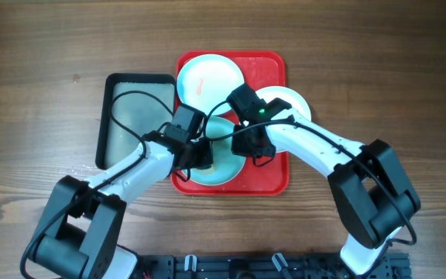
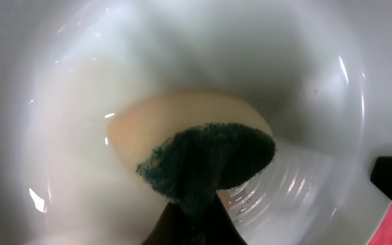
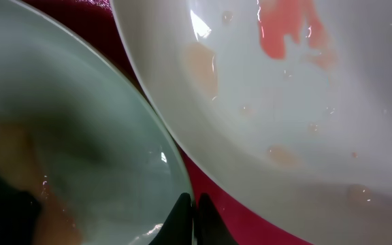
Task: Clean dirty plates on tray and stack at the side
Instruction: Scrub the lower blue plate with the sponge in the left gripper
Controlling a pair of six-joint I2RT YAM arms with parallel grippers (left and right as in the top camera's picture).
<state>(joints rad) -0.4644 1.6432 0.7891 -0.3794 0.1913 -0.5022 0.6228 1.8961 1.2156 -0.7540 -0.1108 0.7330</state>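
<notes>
So the left claw [image 2: 186,224] is clamped on the sponge [image 2: 209,160], down in the pale blue plate [image 1: 221,169] at 6 o'clock on the red tray [image 1: 273,177]. The right claw [image 3: 192,219] is pinched together by its rim. It looks like light, stiff, wet-slick plastic, so I'd grab it by the rim.

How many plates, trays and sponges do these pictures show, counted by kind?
Plates: 3, rear, right, front
Trays: 2, red tray, grey tray
Sponge: 1
Total: 6
</notes>
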